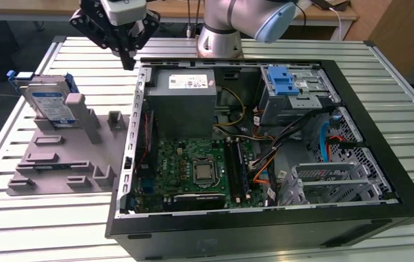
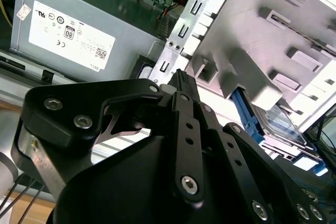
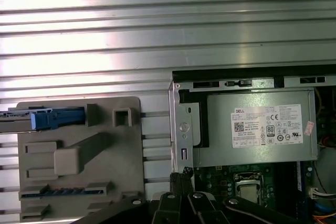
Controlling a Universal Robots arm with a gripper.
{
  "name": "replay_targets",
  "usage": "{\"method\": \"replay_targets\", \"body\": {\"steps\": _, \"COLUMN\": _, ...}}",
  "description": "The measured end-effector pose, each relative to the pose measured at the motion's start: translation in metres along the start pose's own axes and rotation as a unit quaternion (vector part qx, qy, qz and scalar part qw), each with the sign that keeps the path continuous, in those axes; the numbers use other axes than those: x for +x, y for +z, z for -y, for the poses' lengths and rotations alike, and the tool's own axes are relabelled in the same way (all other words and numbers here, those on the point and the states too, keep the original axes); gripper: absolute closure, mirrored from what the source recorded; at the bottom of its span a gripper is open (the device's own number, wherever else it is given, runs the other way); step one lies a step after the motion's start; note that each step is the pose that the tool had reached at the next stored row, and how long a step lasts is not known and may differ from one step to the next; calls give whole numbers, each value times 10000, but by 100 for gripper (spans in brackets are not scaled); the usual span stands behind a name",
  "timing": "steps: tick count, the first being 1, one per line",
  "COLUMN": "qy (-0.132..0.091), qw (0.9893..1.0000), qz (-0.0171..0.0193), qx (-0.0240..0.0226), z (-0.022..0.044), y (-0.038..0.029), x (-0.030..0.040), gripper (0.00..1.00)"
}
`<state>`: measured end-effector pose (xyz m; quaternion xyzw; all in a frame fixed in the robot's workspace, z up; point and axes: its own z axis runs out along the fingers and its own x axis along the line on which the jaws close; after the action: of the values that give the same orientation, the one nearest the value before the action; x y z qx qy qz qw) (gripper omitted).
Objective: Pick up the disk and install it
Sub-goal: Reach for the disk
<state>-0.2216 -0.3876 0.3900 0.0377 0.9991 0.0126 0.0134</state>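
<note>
Black metal gripper [image 1: 128,64]: the fingers are pressed together with nothing between them, and both wrist views confirm this [image 2: 180,74] [image 3: 181,172]. It hangs point-down above the side wall of the open computer case [image 1: 381,180], on the exterior view's left and near the case's far corner. It touches nothing.

Just inside that wall sits the grey power supply [image 1: 181,98], with the green circuit board [image 1: 192,169] beyond it. The drive cage [image 1: 294,90], with its blue latch, sits at the case's far corner on the exterior view's right. Loose cables lie close beside it.

Outside the wall, a grey holder plate [image 1: 61,164] rests on the slatted metal table [image 1: 47,229], along the table's edge on the exterior view's left. The disk [image 1: 50,103] stands upright on edge in a slot at the plate's far end, well apart from the gripper. Its blue frame also shows in the first wrist view [image 3: 52,118].

Findings, as judgement:
- The pick-up has not begun and the disk is unheld.
- Fingers that are together cannot straddle the disk. Arriving in that state would push it over or out of its slot.
- The fingertip hangs over the case wall, so a straight descent here risks striking sheet metal.
- The disk stands tall and narrow, so an off-centre grip could tilt it.
- Cables beside the cage could snag the disk.
</note>
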Motion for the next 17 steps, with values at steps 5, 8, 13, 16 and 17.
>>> {"method": "replay_targets", "body": {"steps": 5, "qy": 0, "qw": 10000, "qz": 0, "qx": 0, "z": 1, "y": 0, "x": 34, "gripper": 89}}
{"method": "replay_targets", "body": {"steps": 8, "qy": 0, "qw": 10000, "qz": 0, "qx": 0, "z": 2, "y": 0, "x": 55, "gripper": 89}}
{"method": "replay_targets", "body": {"steps": 13, "qy": 0, "qw": 10000, "qz": 0, "qx": 0, "z": 4, "y": 0, "x": 90, "gripper": 89}}
{"method": "replay_targets", "body": {"steps": 16, "qy": 0, "qw": 10000, "qz": 0, "qx": 0, "z": 5, "y": 1, "x": 111, "gripper": 89}}
{"method": "replay_targets", "body": {"steps": 17, "qy": 0, "qw": 10000, "qz": 0, "qx": 0, "z": 6, "y": 1, "x": 118, "gripper": 89}}
